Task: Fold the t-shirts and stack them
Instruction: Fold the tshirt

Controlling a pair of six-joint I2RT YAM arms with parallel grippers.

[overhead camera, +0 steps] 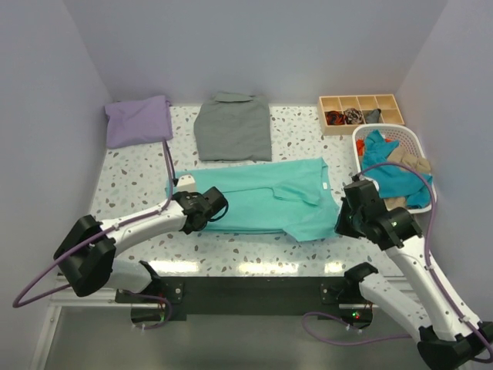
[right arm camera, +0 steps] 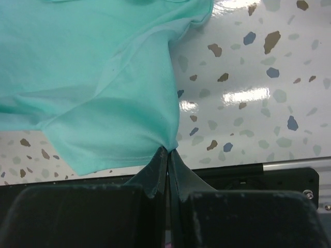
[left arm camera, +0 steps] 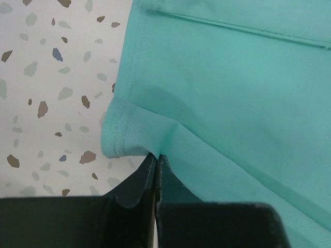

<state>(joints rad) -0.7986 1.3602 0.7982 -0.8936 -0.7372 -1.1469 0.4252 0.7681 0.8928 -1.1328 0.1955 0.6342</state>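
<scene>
Two arms pinch opposite ends of a turquoise-green short-sleeved cloth t-shirt [overhead camera: 266,199] spread sideways across the middle of the speckled terrazzo table [overhead camera: 127,185]. At far left, a folded lavender-purple cloth shirt [overhead camera: 139,121] lies in the back corner. The left gripper [left arm camera: 156,158] has its jaws shut tight on the hemmed near-left corner of the turquoise cloth. Behind that shirt sits a folded grey shirt [overhead camera: 233,128]. The right gripper [right arm camera: 168,151] is clamped on the near-right edge, gathering the fabric to a point. At far right, a white plastic laundry basket [overhead camera: 393,131] holds more garments. The fold looks to be only starting. The next move likely calls for both arms to open their grippers and let go of the cloth.
</scene>
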